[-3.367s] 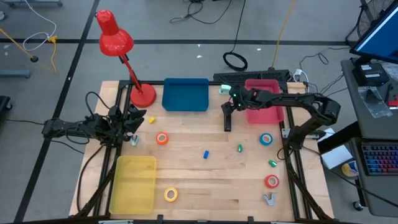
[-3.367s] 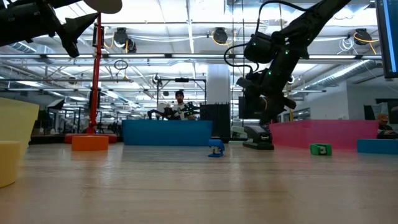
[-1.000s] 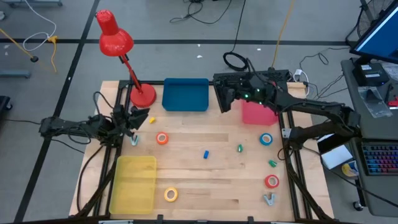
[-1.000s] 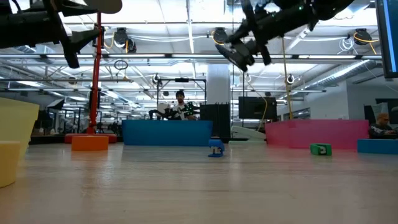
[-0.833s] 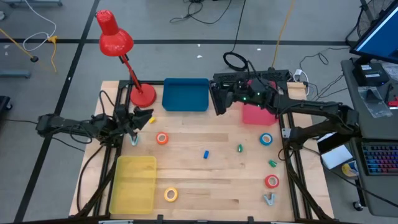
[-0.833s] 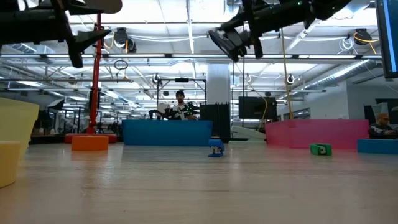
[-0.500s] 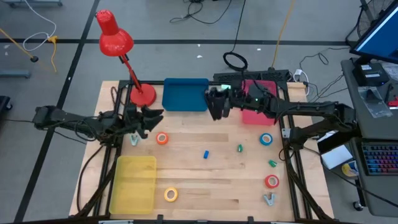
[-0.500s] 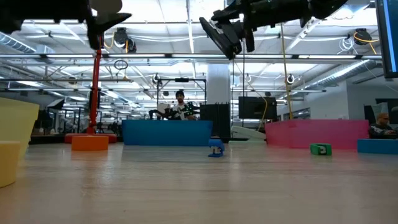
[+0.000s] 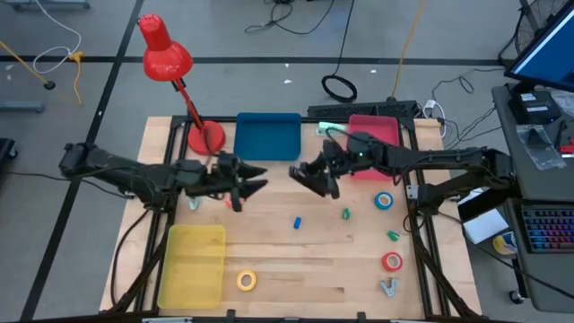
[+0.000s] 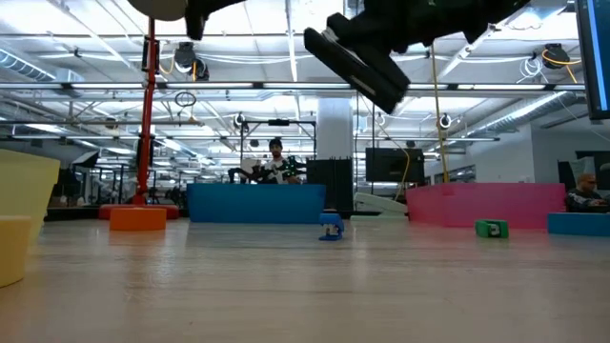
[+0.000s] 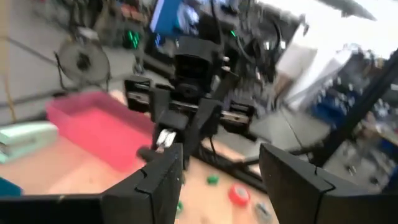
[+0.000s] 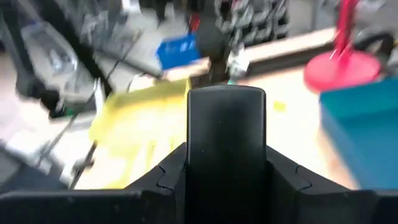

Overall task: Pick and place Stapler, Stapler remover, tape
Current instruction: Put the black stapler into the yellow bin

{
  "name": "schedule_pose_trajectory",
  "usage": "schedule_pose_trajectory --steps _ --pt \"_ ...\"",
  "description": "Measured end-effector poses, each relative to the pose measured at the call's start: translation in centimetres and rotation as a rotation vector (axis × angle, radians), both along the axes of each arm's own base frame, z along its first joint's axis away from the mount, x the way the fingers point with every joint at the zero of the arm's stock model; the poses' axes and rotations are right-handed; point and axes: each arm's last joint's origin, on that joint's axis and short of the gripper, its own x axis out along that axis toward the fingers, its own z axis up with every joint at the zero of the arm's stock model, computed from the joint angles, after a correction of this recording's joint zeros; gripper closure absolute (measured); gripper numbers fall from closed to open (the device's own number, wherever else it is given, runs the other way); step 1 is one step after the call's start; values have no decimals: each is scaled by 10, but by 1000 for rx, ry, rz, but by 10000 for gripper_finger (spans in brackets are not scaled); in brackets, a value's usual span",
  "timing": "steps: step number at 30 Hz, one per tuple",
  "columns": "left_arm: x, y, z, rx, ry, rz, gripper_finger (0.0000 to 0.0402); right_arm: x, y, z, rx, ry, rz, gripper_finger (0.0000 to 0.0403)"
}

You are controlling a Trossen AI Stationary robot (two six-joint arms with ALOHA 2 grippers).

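Stapler aloft, both my arms meeting just in front of the blue tray (image 9: 267, 137)

My left gripper (image 9: 253, 182) hangs spread and empty left of the tray's front edge; my right gripper (image 9: 316, 175) clamps the black stapler (image 9: 308, 178), long axis pointing at the left gripper, nearest arm for a handover.

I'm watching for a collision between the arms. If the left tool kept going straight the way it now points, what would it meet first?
Probably the right tool and the black stapler it holds. The left tool, open and empty, points across the table at it, with bare table between them. Their relative heights are unclear.
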Motion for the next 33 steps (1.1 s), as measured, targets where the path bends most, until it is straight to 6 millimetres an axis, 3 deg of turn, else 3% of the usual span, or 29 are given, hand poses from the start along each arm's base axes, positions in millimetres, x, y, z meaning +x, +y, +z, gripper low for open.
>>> schedule_pose_trajectory --steps 12,21,33 --pt "72 -5 22 -48 339 -153 190 -8 17 -20 23 217 140 279" --pt "118 4 6 -37 502 -245 190 -10 41 -26 -16 283 216 279" --pt "152 3 -2 76 635 -327 190 -12 45 -44 -92 442 174 279"
